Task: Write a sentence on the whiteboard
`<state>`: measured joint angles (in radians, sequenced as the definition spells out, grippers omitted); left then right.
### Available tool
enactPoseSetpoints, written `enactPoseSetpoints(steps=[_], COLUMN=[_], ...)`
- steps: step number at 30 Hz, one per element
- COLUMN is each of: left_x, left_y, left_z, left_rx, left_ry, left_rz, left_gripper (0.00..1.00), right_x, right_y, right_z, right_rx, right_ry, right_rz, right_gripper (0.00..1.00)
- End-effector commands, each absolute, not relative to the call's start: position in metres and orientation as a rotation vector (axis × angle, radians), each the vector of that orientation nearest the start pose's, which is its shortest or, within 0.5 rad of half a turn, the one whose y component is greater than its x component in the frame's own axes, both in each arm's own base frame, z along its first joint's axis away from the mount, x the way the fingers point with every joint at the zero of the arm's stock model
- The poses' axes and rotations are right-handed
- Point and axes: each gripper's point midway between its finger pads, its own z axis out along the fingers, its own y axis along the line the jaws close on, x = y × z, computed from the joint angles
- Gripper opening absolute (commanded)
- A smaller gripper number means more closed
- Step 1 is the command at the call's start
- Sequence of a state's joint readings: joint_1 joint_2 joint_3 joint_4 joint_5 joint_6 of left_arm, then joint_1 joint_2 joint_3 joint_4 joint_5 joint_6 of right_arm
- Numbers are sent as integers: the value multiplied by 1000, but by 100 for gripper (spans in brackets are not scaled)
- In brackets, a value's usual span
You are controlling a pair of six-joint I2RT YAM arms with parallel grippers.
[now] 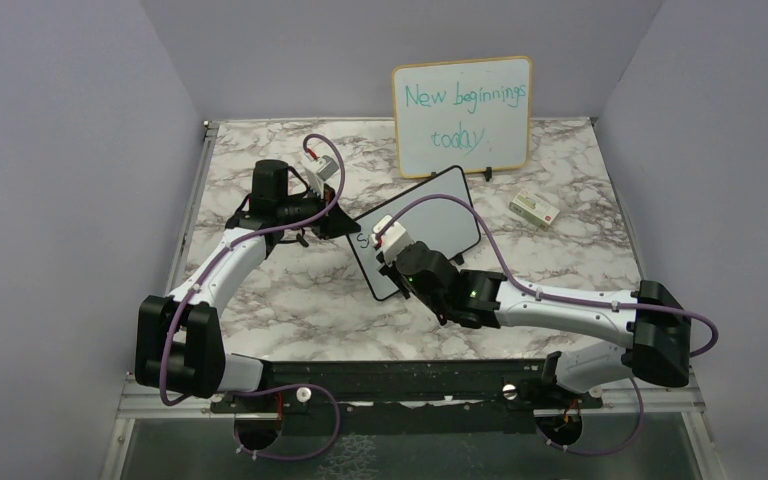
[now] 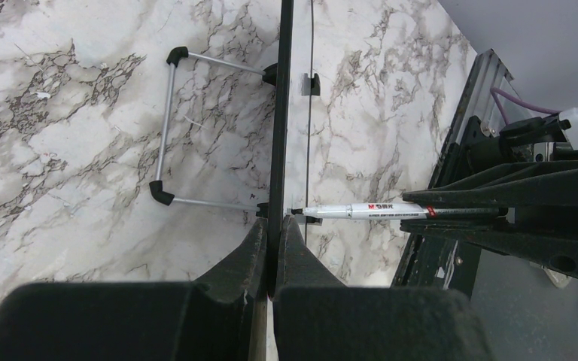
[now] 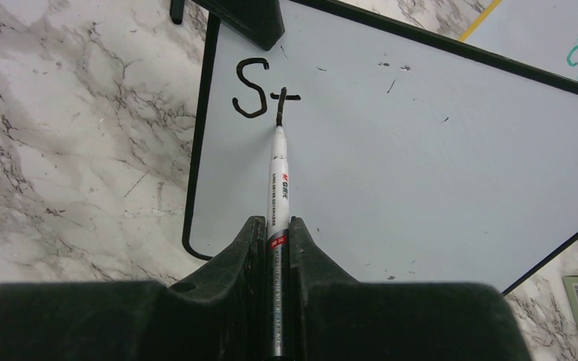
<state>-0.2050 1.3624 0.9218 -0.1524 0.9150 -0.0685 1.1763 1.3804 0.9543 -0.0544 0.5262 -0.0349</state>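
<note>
The whiteboard with its thin black frame stands tilted mid-table. My left gripper is shut on its left edge; in the left wrist view that edge runs edge-on between the jaws of my left gripper. Black letters "St" are written near the board's upper left corner. My right gripper is shut on a white marker, and the marker tip touches the foot of the "t". The marker also shows side-on, its tip on the board face. My right gripper is in front of the board.
A wood-framed board with teal writing "New beginnings today" stands at the back. A small white and green box lies to the right of the whiteboard. The whiteboard's wire stand rests on the marble table.
</note>
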Motion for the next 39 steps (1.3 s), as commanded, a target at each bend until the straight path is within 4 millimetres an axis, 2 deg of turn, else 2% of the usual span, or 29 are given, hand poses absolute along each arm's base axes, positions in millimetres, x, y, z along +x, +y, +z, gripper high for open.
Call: enactPoseSetpoints(steps=[1,16,28,39], left_x=[294,294,295,294], left_y=[-203,-203,-203,-204], left_z=[151,150,149,149], left_rx=[657,662,661,664], left_ry=[2141,2142,2148,2149], left_rz=[-1094,-1092,-1090,-1092], left_gripper=[0,0,0,0], right_x=[238,249,244,247], right_y=[323,324,323,332], right_z=[183,201,219,214], right_rx=[-844,-756,-739,-753], right_ry=[1799,1741,1707,1703], right_rz=[157,149,206,209], right_gripper=[1,0,1,1])
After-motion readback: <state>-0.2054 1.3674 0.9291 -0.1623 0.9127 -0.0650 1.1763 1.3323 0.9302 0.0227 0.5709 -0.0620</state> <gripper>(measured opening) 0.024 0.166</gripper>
